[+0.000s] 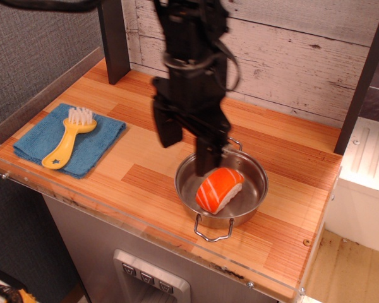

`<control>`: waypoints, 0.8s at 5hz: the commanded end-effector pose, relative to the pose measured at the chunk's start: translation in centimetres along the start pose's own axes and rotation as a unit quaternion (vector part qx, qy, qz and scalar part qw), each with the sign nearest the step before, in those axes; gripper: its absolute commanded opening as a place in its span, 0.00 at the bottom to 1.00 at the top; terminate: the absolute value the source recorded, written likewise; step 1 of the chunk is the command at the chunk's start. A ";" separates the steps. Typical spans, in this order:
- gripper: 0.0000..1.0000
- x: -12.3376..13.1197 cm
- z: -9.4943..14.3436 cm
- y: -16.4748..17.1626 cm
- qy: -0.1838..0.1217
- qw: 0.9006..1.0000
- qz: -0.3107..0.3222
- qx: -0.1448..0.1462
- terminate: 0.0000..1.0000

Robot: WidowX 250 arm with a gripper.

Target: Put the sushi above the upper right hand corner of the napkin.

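Wooden surface (145,151) is carrying the blue napkin (44,136) at 9 o'clock, lying flat near the edge, and a steel pot (252,189) sitting toward 4 o'clock, well apart.

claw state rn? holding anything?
Claw: open and empty, fingers spread above the rim of the round steel pot; the orange-and-white toy salmon sushi lies in the pot, ungrasped.

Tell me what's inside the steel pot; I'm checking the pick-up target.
The round steel pot holds one toy salmon nigiri, orange with white stripes over white rice. The open black claw hangs over the pot's back-left rim, hiding that part of the inside.
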State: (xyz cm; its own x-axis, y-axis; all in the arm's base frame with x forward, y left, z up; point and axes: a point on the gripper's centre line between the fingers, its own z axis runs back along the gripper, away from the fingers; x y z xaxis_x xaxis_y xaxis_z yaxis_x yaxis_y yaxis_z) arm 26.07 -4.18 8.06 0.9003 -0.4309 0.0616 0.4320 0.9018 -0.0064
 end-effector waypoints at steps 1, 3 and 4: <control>1.00 1.4 -2.5 -2.1 0.000 1.000 0.012 0.011 0.00; 1.00 1.7 -4.6 -1.2 0.007 0.998 0.053 0.022 0.00; 1.00 1.8 -5.4 -1.1 0.008 0.998 0.062 0.024 0.00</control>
State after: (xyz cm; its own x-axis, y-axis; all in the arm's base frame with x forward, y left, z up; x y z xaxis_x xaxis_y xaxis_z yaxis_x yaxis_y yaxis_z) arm 27.23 -6.30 2.07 0.9467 -0.3217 0.0149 0.3212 0.9466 0.0281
